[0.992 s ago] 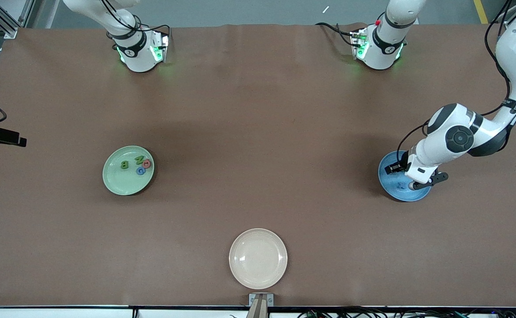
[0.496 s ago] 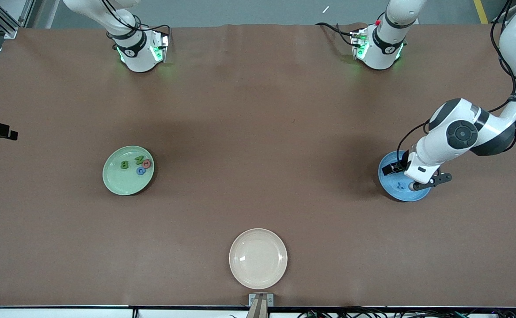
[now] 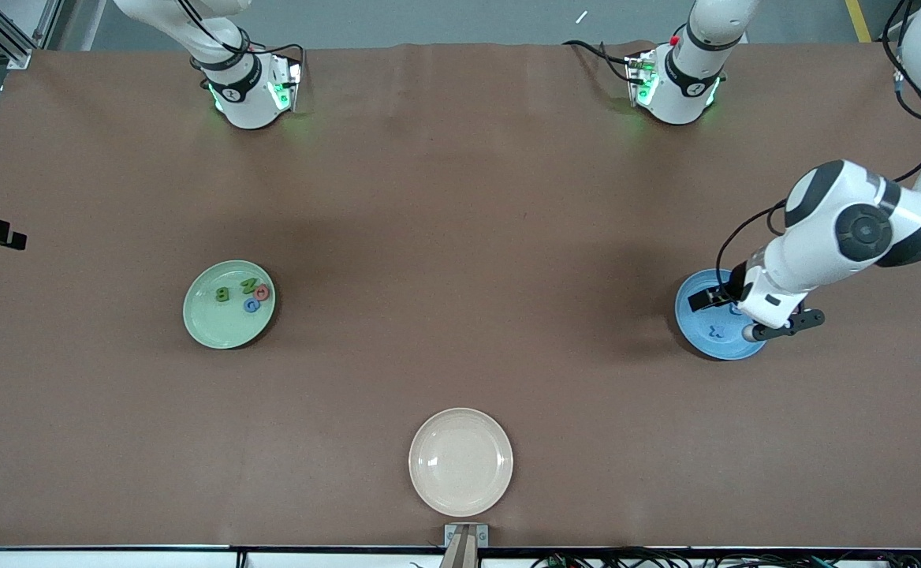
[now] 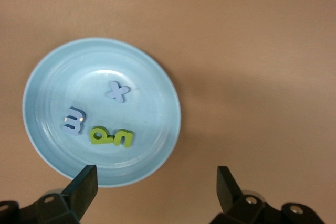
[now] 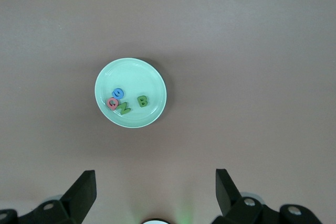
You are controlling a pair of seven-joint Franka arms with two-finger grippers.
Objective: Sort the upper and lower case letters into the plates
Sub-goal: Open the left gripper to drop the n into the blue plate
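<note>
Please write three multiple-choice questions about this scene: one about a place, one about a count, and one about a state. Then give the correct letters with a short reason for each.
1. Which plate lies nearest to the front camera?
A. the pale green plate
B. the cream-white plate
C. the blue plate

2. How many letters lie in the blue plate?
A. two
B. four
C. six

3. How do the left gripper's jaws stand?
A. open and empty
B. shut on a blue letter
C. shut on the plate's rim

Key: 1 B, the cream-white plate lies lowest in the front view, below the pale green plate and the blue plate. 2 B, the left wrist view shows two blue letters and two green letters in it. 3 A, the left gripper shows its jaws wide apart with nothing between them, over the blue plate's edge.
</note>
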